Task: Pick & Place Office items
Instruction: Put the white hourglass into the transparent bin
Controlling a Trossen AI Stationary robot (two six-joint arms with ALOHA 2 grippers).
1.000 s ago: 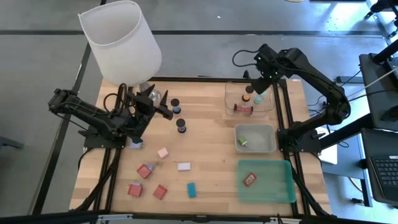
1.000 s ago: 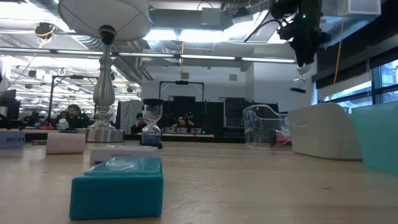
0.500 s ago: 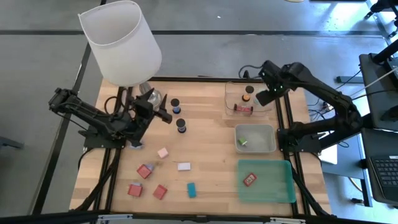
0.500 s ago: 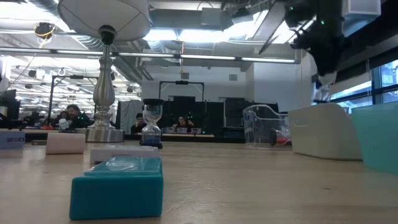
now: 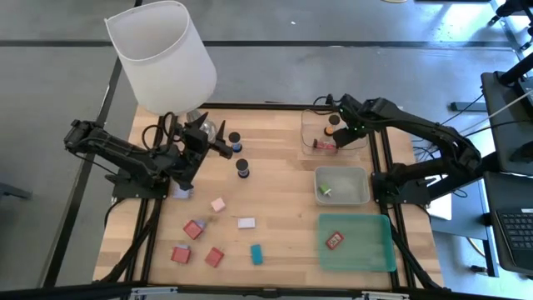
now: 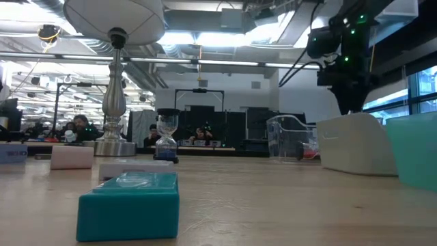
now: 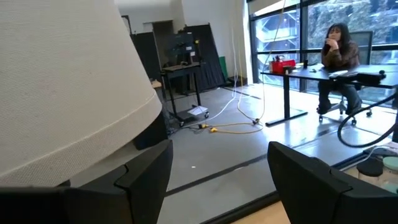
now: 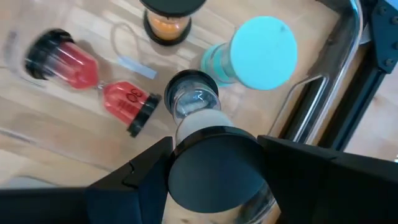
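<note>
The right gripper (image 5: 343, 127) has come back down over the clear tray (image 5: 310, 133) after swinging out toward the table's edge, and it is clamped on a black-capped white sand timer (image 8: 198, 118). In the tray, a red timer (image 8: 93, 81) lies on its side beside upright orange (image 8: 166, 18) and mint (image 8: 255, 53) ones. On the wooden table (image 5: 275, 192), loose blocks sit near the front, below the big lamp (image 5: 162, 54). Beyond the table, a person sits at a desk (image 7: 339, 68). The left gripper (image 5: 218, 148) hovers by the lamp base, fingers spread, holding nothing.
</note>
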